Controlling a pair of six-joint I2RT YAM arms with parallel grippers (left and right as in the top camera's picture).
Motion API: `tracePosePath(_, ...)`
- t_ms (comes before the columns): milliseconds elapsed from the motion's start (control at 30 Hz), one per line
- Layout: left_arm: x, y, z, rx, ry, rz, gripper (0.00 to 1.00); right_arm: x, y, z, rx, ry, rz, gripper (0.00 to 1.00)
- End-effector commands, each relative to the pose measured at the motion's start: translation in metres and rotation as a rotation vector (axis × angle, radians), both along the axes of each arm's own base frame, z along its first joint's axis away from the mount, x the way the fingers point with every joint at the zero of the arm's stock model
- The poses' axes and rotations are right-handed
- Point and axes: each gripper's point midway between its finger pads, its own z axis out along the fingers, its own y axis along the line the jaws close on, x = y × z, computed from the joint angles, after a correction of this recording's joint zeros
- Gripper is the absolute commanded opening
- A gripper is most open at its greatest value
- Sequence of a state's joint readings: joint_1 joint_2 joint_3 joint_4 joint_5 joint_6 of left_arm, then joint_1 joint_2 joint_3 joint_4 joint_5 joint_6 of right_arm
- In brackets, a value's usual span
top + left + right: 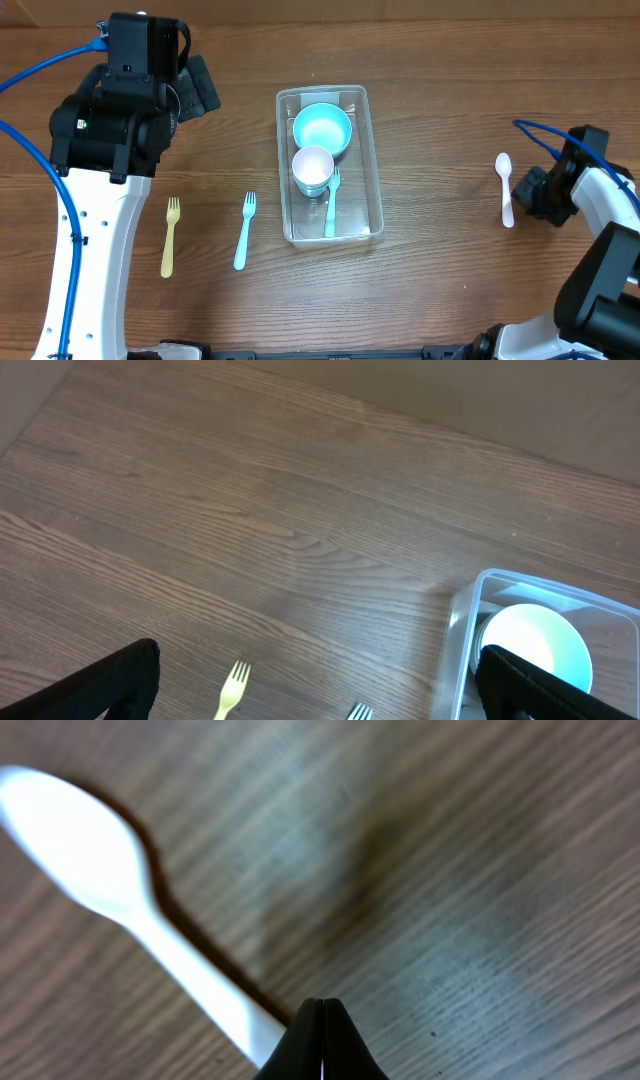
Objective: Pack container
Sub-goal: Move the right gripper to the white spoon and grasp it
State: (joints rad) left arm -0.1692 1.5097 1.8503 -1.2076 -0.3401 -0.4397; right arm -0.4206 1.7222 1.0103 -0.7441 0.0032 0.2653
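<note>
Container (358, 195) sits dead centre on the table (440, 90), clear walls, long side running 12 to 6; inside it, a teal bowl (322, 128) at the 12 o'clock end, a white cup (313, 168) touching the bowl's 6 o'clock edge, and a blue fork (331, 205) lying lengthwise, its tines just beside the cup.

Out at 9 o'clock from the container, a second blue fork (245, 230) lies on the bare wood; further out the same way, a yellow fork (171, 236), tines toward 12; the two are apart, roughly parallel.

Left gripper (318, 660) is up at 10 o'clock of the container, well clear of it; its fingers (110, 685) are spread wide with nothing between them, and the wrist view cuts them off at the bottom edge; that view catches only one corner of the container and just the tine tips of the two loose forks.

Over at 3 o'clock, the white spoon (505, 188) lies with its bowl toward 12; the right gripper (322, 1020) is just beside its handle, fingers pressed together to a thin seam; the handle vanishes behind the left finger's edge, so I cannot tell whether the gripper touches or pinches it; the wrist view is blurred.
</note>
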Motion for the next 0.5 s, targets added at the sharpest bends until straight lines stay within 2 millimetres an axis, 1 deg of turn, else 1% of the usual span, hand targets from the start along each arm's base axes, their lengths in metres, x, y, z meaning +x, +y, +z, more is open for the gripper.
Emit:
tracePosePath(0, 0.001, 0.002, 0.002, -0.01, -0.009, 0.014, 1.0, -0.012, 0.01, -0.019, 0.056, 0.018, -0.023, 0.04)
tracePosePath(100, 0.001, 0.002, 0.002, -0.01, -0.009, 0.014, 1.0, -0.026, 0.017, -0.031, 0.073, 0.044, -0.022, 0.04)
tracePosePath(167, 0.001, 0.002, 0.002, -0.01, -0.009, 0.014, 1.0, -0.022, 0.027, -0.031, 0.121, 0.025, -0.006, 0.04)
tracePosePath(233, 0.001, 0.002, 0.002, -0.01, -0.009, 0.014, 1.0, -0.015, 0.042, -0.028, 0.2, -0.014, 0.01, 0.04)
tracePosePath(333, 0.001, 0.002, 0.002, -0.01, -0.009, 0.014, 1.0, -0.01, 0.057, -0.027, 0.217, -0.017, 0.054, 0.04)
tracePosePath(367, 0.001, 0.002, 0.002, -0.01, -0.009, 0.014, 1.0, -0.01, 0.059, -0.028, 0.207, -0.013, 0.066, 0.04)
tracePosePath(400, 0.001, 0.002, 0.002, -0.01, -0.009, 0.014, 1.0, -0.01, 0.057, -0.028, 0.187, -0.005, 0.065, 0.04)
tracePosePath(467, 0.001, 0.002, 0.002, -0.01, -0.009, 0.014, 1.0, -0.013, 0.048, -0.03, 0.135, 0.013, 0.057, 0.04)
